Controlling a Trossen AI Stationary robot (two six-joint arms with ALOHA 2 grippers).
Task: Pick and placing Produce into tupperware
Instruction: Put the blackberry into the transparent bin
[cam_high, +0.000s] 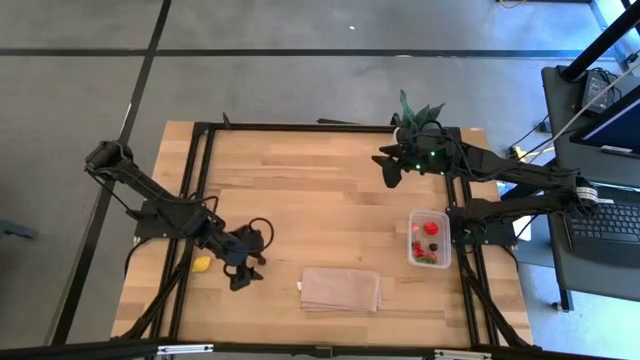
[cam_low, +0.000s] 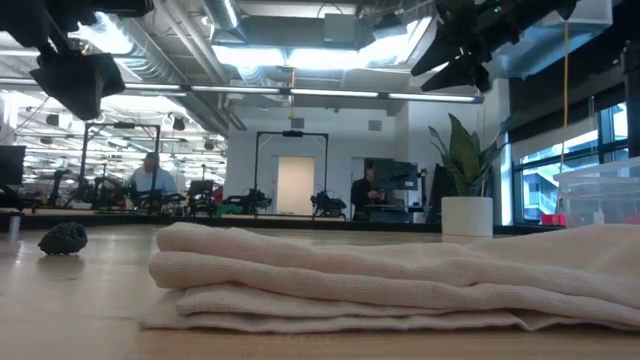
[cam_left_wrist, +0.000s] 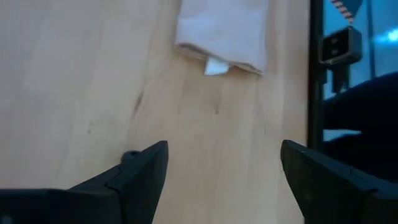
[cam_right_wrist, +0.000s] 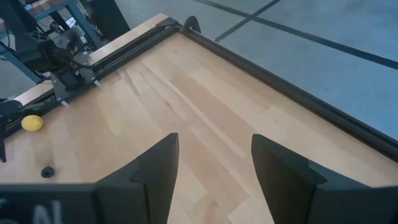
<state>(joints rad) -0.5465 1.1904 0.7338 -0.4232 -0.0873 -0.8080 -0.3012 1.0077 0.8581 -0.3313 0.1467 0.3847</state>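
Observation:
The clear tupperware (cam_high: 430, 238) stands near the table's right edge with red and dark produce pieces inside. A yellow fruit (cam_high: 202, 264) lies on the wood at the near left. A dark berry (cam_low: 62, 238) lies on the table too, and shows just beside one finger in the left wrist view (cam_left_wrist: 130, 154). My left gripper (cam_high: 248, 272) hangs open above the table just right of the yellow fruit, with bare wood between its fingers (cam_left_wrist: 224, 168). My right gripper (cam_high: 390, 166) is open, raised over the far right part of the table, with nothing between its fingers (cam_right_wrist: 214, 155).
A folded tan cloth (cam_high: 340, 288) lies near the front edge between the left gripper and the tupperware. A spiky green plant in a white pot (cam_high: 420, 112) stands at the far edge behind the right gripper. Black frame rails (cam_high: 200, 180) run along the table's sides.

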